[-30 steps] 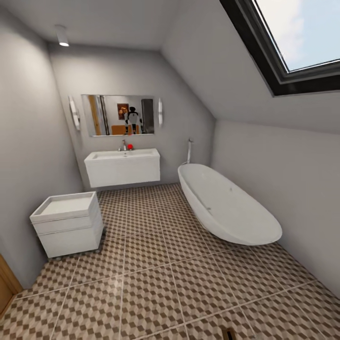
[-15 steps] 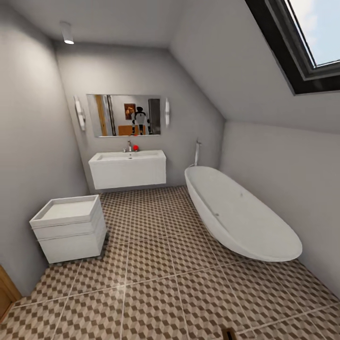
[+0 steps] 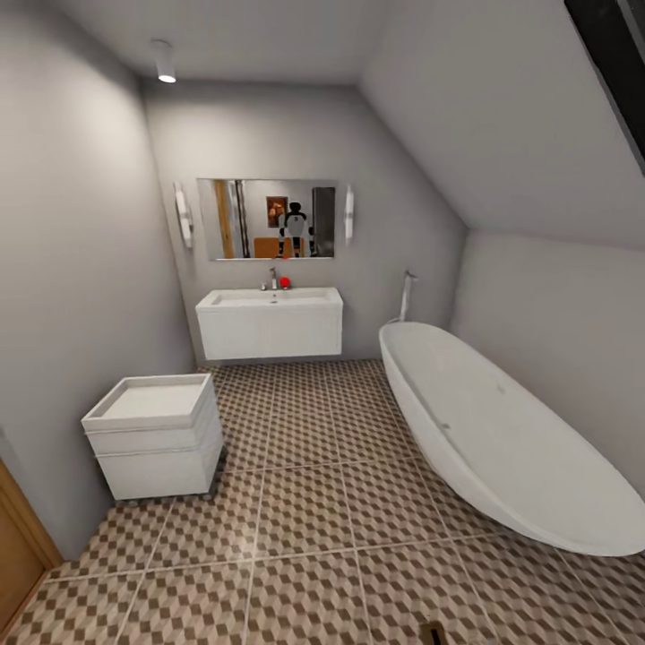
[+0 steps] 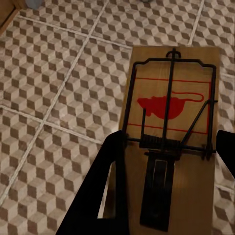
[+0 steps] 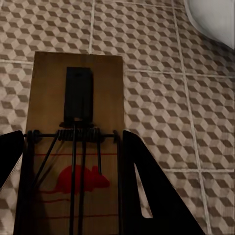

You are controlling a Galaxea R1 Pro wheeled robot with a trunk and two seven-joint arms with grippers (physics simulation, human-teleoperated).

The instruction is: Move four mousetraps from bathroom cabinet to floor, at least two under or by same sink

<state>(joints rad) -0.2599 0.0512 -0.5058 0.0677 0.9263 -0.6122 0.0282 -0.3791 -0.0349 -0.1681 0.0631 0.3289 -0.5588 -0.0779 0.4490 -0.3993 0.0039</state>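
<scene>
In the left wrist view a flat wooden mousetrap with black wire and a red mouse print sits between the dark fingers of my left gripper, which is shut on it above the cube-patterned bathroom floor. My right gripper is shut on a second mousetrap over the same tiles. The white wall-hung sink with a chrome tap stands against the far wall, across the bathroom floor. The cabinet is in view.
A low white box unit stands at the left wall. A white oval bathtub runs along the right wall. A mirror hangs over the sink, and a small red object sits by the tap. An orange-brown wooden panel edges the lower left.
The head camera has turned left: sink, box unit and tub sit further right in the picture, and the skylight has nearly left it. No earlier wrist frames.
</scene>
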